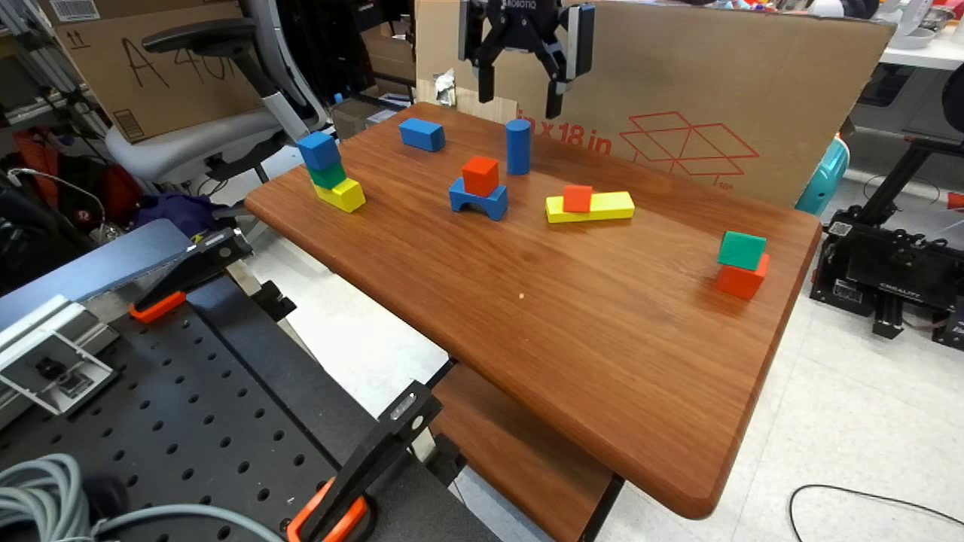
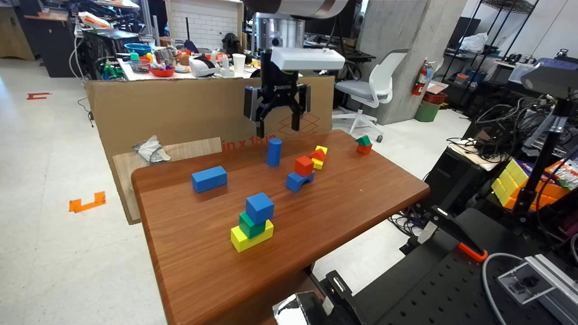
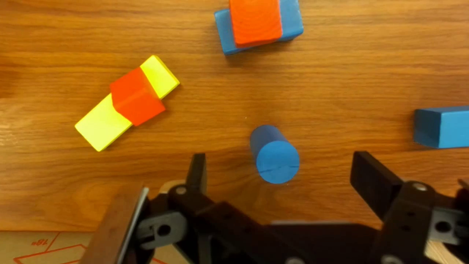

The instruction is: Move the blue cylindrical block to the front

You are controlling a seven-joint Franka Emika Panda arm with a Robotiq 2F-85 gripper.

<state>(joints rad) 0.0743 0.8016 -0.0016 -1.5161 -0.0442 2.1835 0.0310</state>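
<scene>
Landmark: blue cylindrical block, upright on the table. Hand released: fingers spread wide, hanging just above the block and apart from it. In the wrist view the block's top shows between the fingers.

Near the block: blue arch carrying a red cube; yellow bar carrying a red prism; blue oblong block. Well apart from it: a three-block stack and a green prism on a red block.

Containers, all well apart from the block: red bowl, contents too small to tell; white cup and cardboard box, insides hidden.
</scene>
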